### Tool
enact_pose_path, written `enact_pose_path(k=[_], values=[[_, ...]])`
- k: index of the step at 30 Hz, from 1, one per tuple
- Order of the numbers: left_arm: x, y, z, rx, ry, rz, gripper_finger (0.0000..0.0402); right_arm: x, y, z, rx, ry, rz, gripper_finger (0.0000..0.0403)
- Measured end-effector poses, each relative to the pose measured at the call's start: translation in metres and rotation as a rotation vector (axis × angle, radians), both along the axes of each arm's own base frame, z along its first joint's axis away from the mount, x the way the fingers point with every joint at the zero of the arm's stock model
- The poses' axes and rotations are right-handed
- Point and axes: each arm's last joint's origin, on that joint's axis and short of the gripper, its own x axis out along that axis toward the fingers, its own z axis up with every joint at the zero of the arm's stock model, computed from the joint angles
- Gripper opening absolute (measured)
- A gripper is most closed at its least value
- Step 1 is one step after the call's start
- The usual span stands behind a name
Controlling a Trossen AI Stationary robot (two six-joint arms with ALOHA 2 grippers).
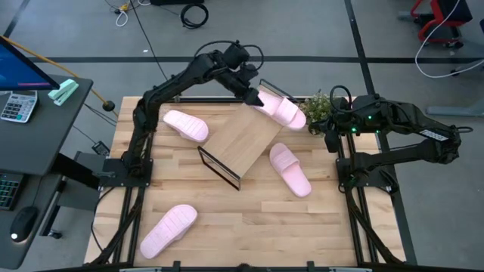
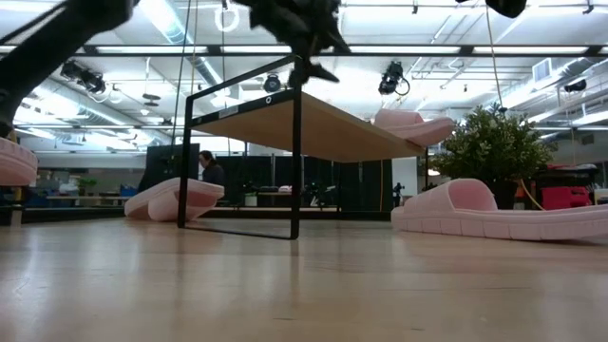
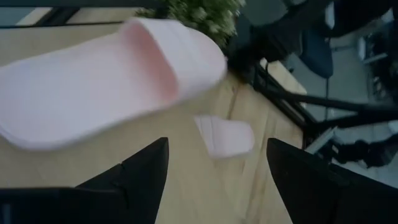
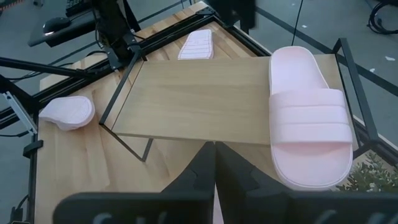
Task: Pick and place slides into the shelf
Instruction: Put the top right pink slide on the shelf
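Note:
The shelf point(image 1: 238, 140) stands slantwise mid-table, a light wood board on a black wire frame point(image 2: 294, 123). One pale pink slide point(image 1: 280, 108) lies sole-down on the board's far right end point(image 4: 308, 118), its toe past the board's edge. Three more slides point(image 1: 291, 170) lie on the tabletop: far left point(image 1: 185, 125), near left point(image 1: 170, 227) and right of the shelf. My left gripper point(image 3: 216, 144) is open and hovers just above the shelved slide point(image 3: 106, 81), clear of it. My right gripper point(image 4: 214, 162) is shut and waits at the table's right edge.
A small potted plant point(image 1: 318, 106) stands at the table's far right, close to the shelved slide and to my right arm. A side desk with a calculator point(image 1: 17, 106) sits left of the table. Bare tabletop point(image 1: 249, 227) lies along the near edge.

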Motion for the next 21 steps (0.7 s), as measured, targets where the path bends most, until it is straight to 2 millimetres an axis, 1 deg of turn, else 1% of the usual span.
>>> enact_pose_path(k=[7,11,15,21], values=[[-0.013,-0.05,0.037,0.075,-0.012,-0.028,0.027,0.0,0.0,0.0,-0.008,0.003,0.005,0.0016],[-0.017,-0.082,0.05,0.125,0.005,-0.016,0.027,0.0,0.0,0.0,-0.012,0.006,0.009,0.0016],[-0.016,-0.116,0.056,0.18,0.039,0.002,0.027,0.0,0.0,0.0,-0.029,0.013,0.024,0.0016],[-0.013,-0.161,0.053,0.221,0.112,0.051,0.027,-0.002,0.001,-0.004,-0.046,0.064,0.062,0.0016]])
